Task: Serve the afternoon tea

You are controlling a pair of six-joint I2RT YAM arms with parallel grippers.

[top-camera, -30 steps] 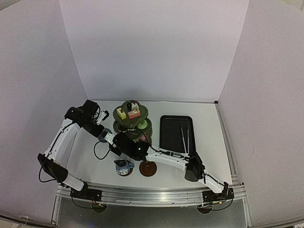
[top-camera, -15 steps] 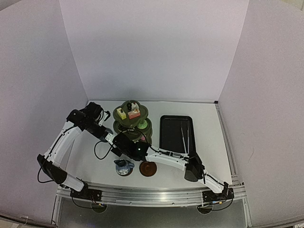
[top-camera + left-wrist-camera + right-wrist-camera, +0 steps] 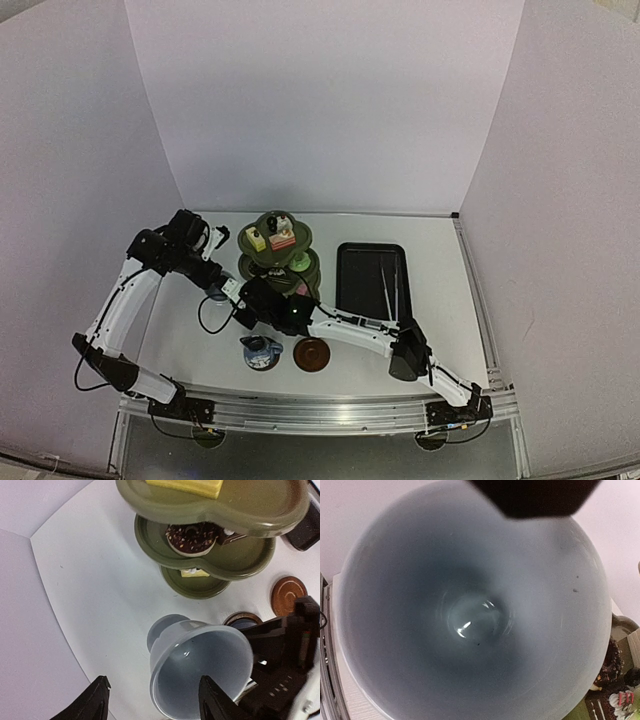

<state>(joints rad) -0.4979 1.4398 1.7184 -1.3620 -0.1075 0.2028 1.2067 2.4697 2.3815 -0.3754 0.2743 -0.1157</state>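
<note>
Cup (image 3: 200,675), pale and flared, near the olive-green three-tier stand (image 3: 250,560), on its left in the top view. Leans rather than stands upright: wide mouth turned up toward the left wrist camera, foot down toward the white tabletop (image 3: 90,580) (touching it or not, cannot tell). Pinched at the rim by the right tool (image 3: 238,296), clamped tight. Sits partly between the left tool (image 3: 156,702) fingers, spread wide and gripping nothing.
</note>
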